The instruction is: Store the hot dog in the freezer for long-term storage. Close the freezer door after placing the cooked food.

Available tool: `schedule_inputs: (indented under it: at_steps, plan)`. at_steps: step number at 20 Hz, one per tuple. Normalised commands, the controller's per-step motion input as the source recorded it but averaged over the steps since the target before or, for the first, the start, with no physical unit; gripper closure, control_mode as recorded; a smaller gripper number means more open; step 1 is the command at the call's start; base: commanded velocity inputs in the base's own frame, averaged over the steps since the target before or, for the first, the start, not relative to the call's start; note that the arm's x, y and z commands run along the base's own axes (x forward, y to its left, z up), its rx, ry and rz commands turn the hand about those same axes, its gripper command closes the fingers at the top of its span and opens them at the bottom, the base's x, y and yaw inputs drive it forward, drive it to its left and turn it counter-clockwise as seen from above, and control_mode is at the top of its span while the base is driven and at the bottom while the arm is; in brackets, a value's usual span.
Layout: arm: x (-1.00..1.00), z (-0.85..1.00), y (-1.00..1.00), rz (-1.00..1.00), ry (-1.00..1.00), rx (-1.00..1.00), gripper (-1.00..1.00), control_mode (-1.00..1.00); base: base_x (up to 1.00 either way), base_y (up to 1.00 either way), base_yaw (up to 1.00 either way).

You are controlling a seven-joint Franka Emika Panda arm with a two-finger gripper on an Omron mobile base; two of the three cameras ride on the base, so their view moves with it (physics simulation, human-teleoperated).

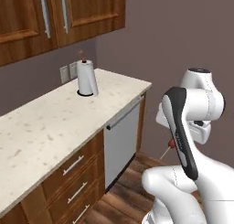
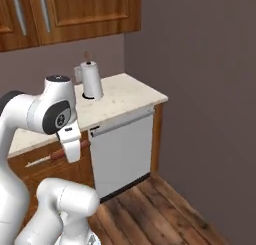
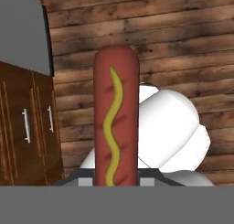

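The gripper (image 2: 71, 148) holds the hot dog (image 3: 116, 115) clamped between its fingers, the sausage, striped with a wavy line of mustard, rising straight up the middle of the hand view above the wooden floor (image 3: 183, 45). From the right base view the hot dog (image 2: 60, 153) sticks out sideways from the gripper, its thin stick pointing left, in front of the brown drawers. Beyond the arm, a paper towel roll (image 1: 86, 77) stands upright on the pale stone counter (image 1: 55, 122), above a grey dishwasher front (image 2: 122, 151) and under wooden wall cabinets (image 1: 59, 17).
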Motion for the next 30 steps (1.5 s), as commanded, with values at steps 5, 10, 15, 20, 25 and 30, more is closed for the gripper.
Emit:
schedule_inputs:
  at_steps: [5,10,15,20,25,30]
  plan:
    - [0.0,0.0,0.0,0.0,0.0,0.0,1.0,1.0,-0.33,-0.39,-0.68]
    - [0.0,0.0,0.0,0.0,0.0,0.0,1.0,1.0,0.0,-0.19,-0.94]
    - [0.0,0.0,0.0,0.0,0.0,0.0,1.0,1.0,0.0,-0.01,-0.97]
    - [0.0,0.0,0.0,0.0,0.0,0.0,1.0,1.0,0.0,-0.18,-0.9]
    - [0.0,0.0,0.0,0.0,0.0,0.0,1.0,1.0,0.0,-0.35,-0.87]
    - [0.0,0.0,0.0,0.0,0.0,0.0,1.0,1.0,0.0,-0.53,-0.82]
